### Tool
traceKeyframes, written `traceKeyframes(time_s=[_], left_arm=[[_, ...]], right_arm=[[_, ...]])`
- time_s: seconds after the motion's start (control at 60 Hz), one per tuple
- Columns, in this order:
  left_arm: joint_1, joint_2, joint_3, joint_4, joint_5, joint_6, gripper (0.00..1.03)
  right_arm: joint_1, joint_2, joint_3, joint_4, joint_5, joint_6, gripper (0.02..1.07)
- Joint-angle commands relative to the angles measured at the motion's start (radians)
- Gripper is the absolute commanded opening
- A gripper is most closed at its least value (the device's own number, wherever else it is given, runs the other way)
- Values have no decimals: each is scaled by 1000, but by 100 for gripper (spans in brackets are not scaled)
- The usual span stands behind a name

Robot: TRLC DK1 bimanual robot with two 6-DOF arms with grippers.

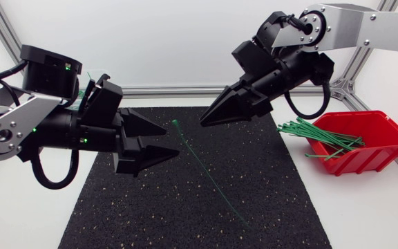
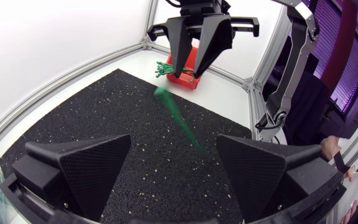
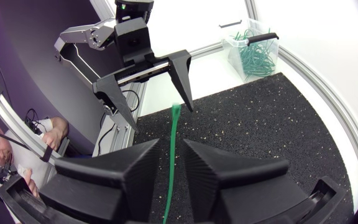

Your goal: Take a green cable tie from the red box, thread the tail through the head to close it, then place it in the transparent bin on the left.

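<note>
A loose green cable tie (image 1: 209,173) slants through the air above the black mat (image 1: 150,207), its head end toward my left gripper. Neither gripper touches it. My left gripper (image 1: 172,139) hovers open just beside the tie's head. My right gripper (image 1: 206,120) points down at the mat from the far side, its fingers a little apart. In the right wrist view the tie (image 3: 175,124) shows through that narrow gap. The red box (image 1: 361,142) with several green ties stands at the right. The transparent bin (image 3: 250,53), holding green ties, stands behind my left arm.
The mat covers the middle of the white table. Aluminium frame posts (image 1: 5,34) rise at the back corners. The red box (image 2: 185,68) sits behind my right gripper (image 2: 188,73) in the left wrist view.
</note>
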Motion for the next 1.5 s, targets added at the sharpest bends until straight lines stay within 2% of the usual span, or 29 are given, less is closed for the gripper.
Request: traceKeyframes(time_s=[0.0,0.083,0.167,0.267,0.433,0.5,0.55,0.717,0.883,0.95,1.033,1.117,1.183,1.233,1.317,1.417,1.483], left_arm=[[11,-2,-7,6,8,19,96],[17,-8,-8,3,8,19,96],[31,-14,-13,-5,6,19,96],[53,-22,-21,-29,4,40,96],[103,-53,-68,-40,1,88,96],[135,-65,-97,-44,0,125,96],[149,-65,-106,-49,0,143,96],[214,-76,-154,-78,-2,227,96],[275,-114,-191,-100,0,293,96],[287,-125,-203,-100,0,306,96],[304,-140,-225,-101,0,327,96],[316,-146,-238,-101,0,339,96],[322,-146,-252,-100,0,353,96],[326,-148,-261,-100,0,359,96],[330,-151,-275,-97,1,370,96],[335,-153,-281,-95,1,376,96],[336,-153,-286,-92,6,379,96]], right_arm=[[23,0,-30,13,14,57,82],[27,-21,-49,28,37,57,88],[21,-51,-75,48,85,55,88],[21,-120,-147,109,189,57,88],[61,-146,-213,158,296,54,88],[116,-146,-257,227,404,54,88],[143,-144,-274,260,436,55,88],[244,-40,-266,359,557,49,88],[310,95,-178,373,657,34,87],[324,143,-141,379,665,32,87],[339,198,-99,390,688,31,79],[360,247,-59,390,698,31,77],[380,296,-24,395,721,31,65],[383,327,-1,393,726,31,61],[386,380,43,382,738,31,60],[393,416,68,370,746,35,50],[393,430,73,361,750,35,48]])
